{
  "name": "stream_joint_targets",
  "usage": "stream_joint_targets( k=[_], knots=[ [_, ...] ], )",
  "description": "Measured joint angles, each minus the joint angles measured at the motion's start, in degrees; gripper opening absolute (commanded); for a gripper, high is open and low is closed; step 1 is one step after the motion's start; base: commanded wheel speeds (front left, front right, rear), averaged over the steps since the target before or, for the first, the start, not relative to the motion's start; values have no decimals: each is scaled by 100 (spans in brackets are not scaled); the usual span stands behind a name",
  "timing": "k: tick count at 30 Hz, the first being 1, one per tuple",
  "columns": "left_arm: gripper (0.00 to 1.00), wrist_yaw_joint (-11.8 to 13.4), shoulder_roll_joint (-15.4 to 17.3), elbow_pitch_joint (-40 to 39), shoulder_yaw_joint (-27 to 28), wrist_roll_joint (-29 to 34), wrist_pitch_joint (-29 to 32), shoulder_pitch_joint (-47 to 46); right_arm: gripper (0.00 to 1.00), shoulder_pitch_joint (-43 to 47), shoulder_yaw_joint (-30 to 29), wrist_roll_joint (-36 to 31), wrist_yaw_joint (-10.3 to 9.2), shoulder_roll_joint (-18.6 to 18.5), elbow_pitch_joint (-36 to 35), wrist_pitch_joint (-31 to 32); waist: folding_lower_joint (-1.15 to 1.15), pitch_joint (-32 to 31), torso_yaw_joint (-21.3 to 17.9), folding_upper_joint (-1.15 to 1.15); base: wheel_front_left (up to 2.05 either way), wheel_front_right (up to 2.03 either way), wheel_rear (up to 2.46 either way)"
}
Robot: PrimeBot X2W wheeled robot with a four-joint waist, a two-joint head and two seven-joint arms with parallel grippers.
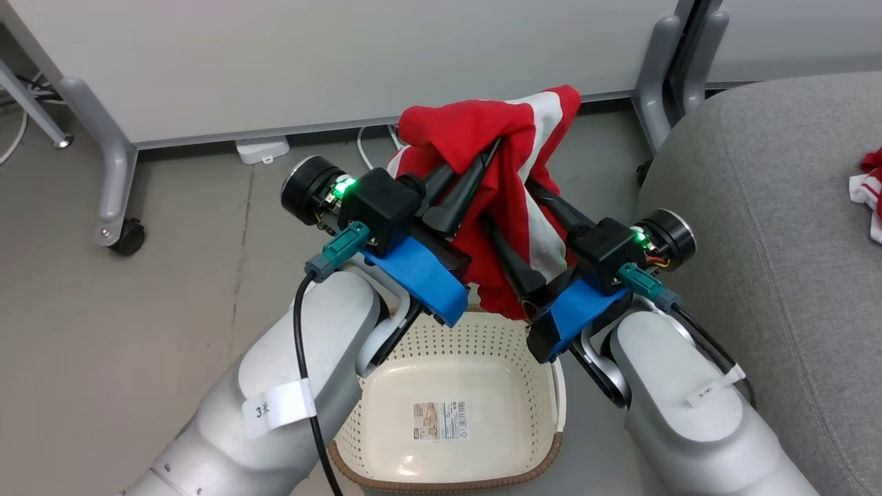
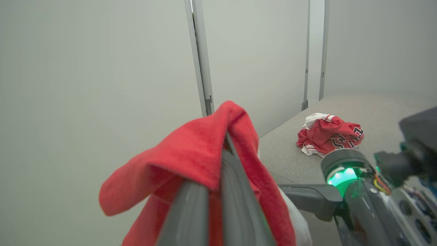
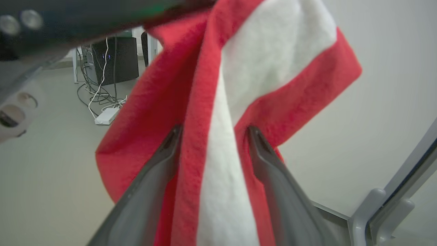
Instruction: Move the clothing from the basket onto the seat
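Observation:
A red garment with white stripes (image 1: pixel 493 172) hangs in the air above the basket (image 1: pixel 482 337), a cream perforated tub whose inside is bare apart from a label. My left gripper (image 1: pixel 482 162) is shut on the garment's top fold (image 2: pixel 205 150). My right gripper (image 1: pixel 510 207) is open, its fingers (image 3: pixel 170 143) spread wide with the red and white cloth (image 3: pixel 218 164) draped between them. A second red garment with black-and-white print (image 2: pixel 329 133) lies crumpled on the light-grey seat (image 1: pixel 758 207) to the right, and its edge (image 1: pixel 869 189) shows at the frame's right border.
Pale partition panels stand behind, on grey legs with a caster (image 1: pixel 127 238) at the left and another leg (image 1: pixel 654 76) beside the seat. A white power strip (image 1: pixel 262 148) and cables lie on the floor by the panel. A dark computer tower (image 3: pixel 116 59) stands further off.

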Motion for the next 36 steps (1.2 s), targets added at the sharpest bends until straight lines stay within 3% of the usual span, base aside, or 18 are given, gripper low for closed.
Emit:
stream_joint_targets(
  k=[36],
  knots=[
    [0,-31,-10,15,-2,40,0,40,0,-120,126,441,0,10,103,-1,-1,27,-49,0,0,0,0]
  ],
)
